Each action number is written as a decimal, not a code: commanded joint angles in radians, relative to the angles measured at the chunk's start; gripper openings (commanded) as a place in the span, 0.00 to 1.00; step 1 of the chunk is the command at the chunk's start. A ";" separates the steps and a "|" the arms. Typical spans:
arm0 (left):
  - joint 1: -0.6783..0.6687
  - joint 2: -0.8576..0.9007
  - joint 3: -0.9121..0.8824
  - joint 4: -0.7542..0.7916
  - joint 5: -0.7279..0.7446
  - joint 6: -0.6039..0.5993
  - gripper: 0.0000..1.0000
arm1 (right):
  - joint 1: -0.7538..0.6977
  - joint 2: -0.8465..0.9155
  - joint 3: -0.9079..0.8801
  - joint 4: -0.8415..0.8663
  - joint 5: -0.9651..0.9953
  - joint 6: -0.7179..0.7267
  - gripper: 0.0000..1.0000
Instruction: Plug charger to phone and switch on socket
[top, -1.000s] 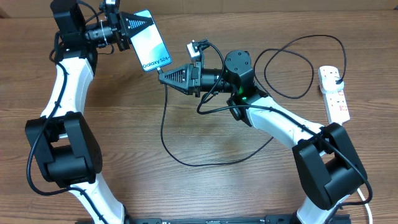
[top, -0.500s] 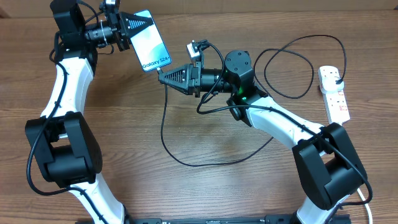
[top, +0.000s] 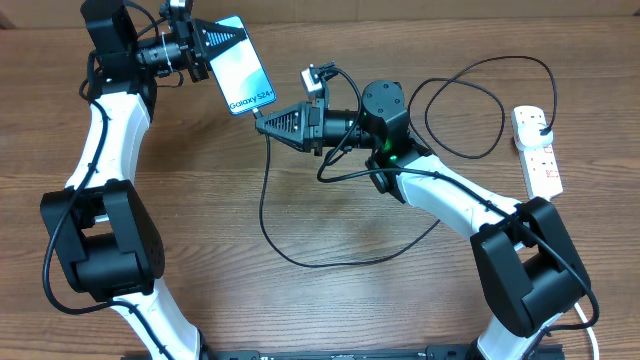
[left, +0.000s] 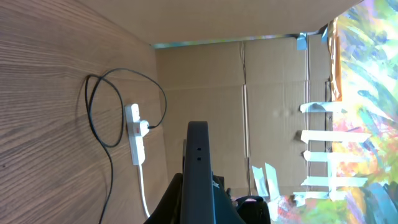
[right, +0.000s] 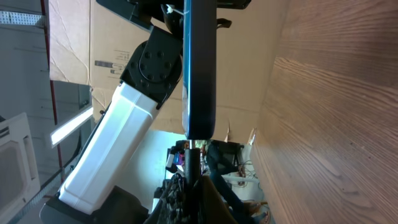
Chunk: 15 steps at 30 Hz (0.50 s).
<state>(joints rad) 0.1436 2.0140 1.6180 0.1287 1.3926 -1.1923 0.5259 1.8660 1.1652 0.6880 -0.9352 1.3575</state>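
My left gripper (top: 221, 43) is shut on the top end of the phone (top: 243, 66) and holds it off the table at the back left, its blue screen facing up. In the left wrist view the phone (left: 198, 163) shows edge-on between the fingers. My right gripper (top: 263, 121) is shut on the charger's connector (right: 193, 160), whose tip meets the phone's bottom edge (right: 198, 74). The black charger cable (top: 300, 258) loops over the table to its plug (top: 541, 124) in the white socket (top: 541, 158) at the far right. The socket (left: 134, 142) also shows in the left wrist view.
The socket's white cord (left: 144, 196) trails off toward the table edge. A second cable loop (top: 470, 108) lies between the right arm and the socket. Cardboard boxes (left: 261, 93) stand behind the table.
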 joint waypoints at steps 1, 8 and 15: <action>-0.011 -0.034 0.023 0.007 0.062 -0.021 0.04 | -0.023 0.003 0.023 0.007 0.072 0.004 0.04; -0.011 -0.034 0.023 0.007 0.040 -0.039 0.04 | -0.022 0.003 0.022 -0.008 0.083 0.005 0.04; -0.013 -0.034 0.023 0.007 0.030 -0.061 0.04 | -0.022 0.003 0.022 -0.045 0.084 0.004 0.04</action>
<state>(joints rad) 0.1436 2.0140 1.6180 0.1291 1.3674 -1.1992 0.5232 1.8660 1.1652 0.6563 -0.9150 1.3575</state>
